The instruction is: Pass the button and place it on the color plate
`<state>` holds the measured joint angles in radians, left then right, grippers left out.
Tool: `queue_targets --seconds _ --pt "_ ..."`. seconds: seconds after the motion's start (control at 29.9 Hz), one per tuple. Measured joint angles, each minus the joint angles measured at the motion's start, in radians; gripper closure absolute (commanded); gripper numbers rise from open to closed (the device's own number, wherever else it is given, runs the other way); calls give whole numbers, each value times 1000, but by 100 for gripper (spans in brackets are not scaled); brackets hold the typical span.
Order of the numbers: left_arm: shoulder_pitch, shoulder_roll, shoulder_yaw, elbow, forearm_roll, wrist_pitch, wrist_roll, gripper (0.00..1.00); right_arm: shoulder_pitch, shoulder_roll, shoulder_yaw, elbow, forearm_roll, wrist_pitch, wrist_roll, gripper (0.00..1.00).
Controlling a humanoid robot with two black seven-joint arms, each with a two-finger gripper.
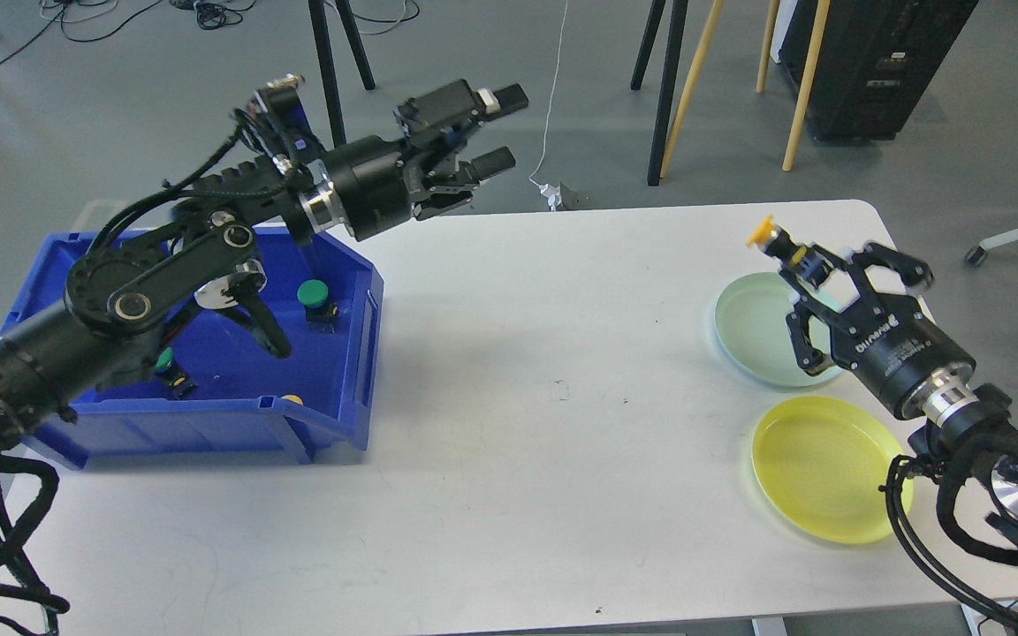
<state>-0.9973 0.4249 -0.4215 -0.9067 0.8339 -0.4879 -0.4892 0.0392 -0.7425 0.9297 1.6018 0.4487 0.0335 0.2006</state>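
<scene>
My right gripper (805, 265) is shut on a yellow-capped button (780, 243) and holds it in the air above the far edge of the pale green plate (752, 340). The yellow plate (814, 473) lies just nearer, at the table's right. My left gripper (502, 131) is open and empty, raised high beyond the table's far edge, to the right of the blue bin (345, 402). Green-capped buttons (315, 296) and a yellow one (293, 399) lie in the bin.
The white table (527, 442) carries the bin at the left and both plates at the right. Stand legs (664, 88) and wooden poles (801, 84) stand on the floor behind the table. A black cabinet (871, 62) is at far right.
</scene>
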Motion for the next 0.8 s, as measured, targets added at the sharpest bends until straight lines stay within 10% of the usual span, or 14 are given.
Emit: queue_targets --seconds 0.23,0.3,0.37,0.8 --pt "-88 213 32 -37 447 -1 0 1 -222 20 28 52 54 -196 0 93" --pt "-90 277 48 -63 613 -1 0 1 -253 28 32 49 79 -210 0 62" --pt "-89 319 85 -75 764 -1 1 1 -263 30 35 38 106 -212 1 3" --pt "-32 328 309 58 1069 -1 1 1 -226 25 213 38 127 -145 4 0"
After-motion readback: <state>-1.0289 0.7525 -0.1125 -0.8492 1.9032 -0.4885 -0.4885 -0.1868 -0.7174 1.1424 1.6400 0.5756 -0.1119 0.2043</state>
